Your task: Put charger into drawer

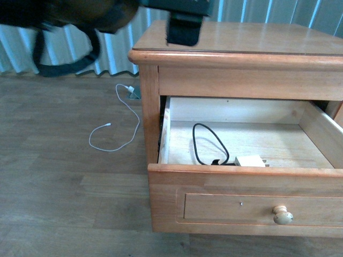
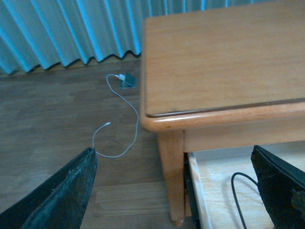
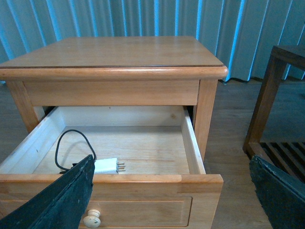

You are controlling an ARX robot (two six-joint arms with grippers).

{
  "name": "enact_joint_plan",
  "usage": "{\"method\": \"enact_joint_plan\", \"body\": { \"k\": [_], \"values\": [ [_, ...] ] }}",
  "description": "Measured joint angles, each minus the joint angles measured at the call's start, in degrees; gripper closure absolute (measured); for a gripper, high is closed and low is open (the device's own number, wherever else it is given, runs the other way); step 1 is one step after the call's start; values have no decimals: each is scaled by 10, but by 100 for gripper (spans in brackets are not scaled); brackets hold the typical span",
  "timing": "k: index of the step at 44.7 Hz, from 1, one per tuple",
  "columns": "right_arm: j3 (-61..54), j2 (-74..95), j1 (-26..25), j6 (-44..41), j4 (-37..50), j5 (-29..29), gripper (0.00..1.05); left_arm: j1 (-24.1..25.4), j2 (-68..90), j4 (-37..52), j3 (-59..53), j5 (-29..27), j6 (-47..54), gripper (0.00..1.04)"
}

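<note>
Inside the pulled-out drawer (image 1: pixel 244 184), just behind its front wall: one white charger (image 1: pixel 250 160), black cable looped, base cut off by the drawer front; left gripper (image 2: pixel 172 151) and right gripper (image 3: pixel 171 159) both spread apart.

No text, label, brand, number or sign can be read in any of the three views. The white block of the charger (image 1: pixel 250 160) is too small to show any print, and the wooden front of the drawer (image 1: pixel 214 206) is plain.
</note>
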Motion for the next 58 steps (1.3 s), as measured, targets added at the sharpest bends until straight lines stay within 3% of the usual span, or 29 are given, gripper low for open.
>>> {"method": "enact_joint_plan", "body": {
  "k": [14, 26, 33, 39, 43, 47, 55, 58],
  "values": [
    [0, 0, 0, 0, 0, 0, 8, -24, -263, -17, -165, -118, 25, 6],
    [0, 0, 0, 0, 0, 0, 8, -132, -468, -74, -275, -291, -2, 6],
    [0, 0, 0, 0, 0, 0, 8, -140, -474, -74, -277, -295, -3, 6],
    [0, 0, 0, 0, 0, 0, 8, -78, -544, -129, -324, -105, -10, 29],
    [0, 0, 0, 0, 0, 0, 8, -17, -601, -138, -373, -26, -14, 47],
    [0, 0, 0, 0, 0, 0, 8, 42, -651, -145, -412, 39, -14, 67],
    [0, 0, 0, 0, 0, 0, 8, 119, -705, -156, -455, 112, -16, 95],
    [0, 0, 0, 0, 0, 0, 8, 144, -722, -160, -468, 136, -16, 100]
  ]
}}
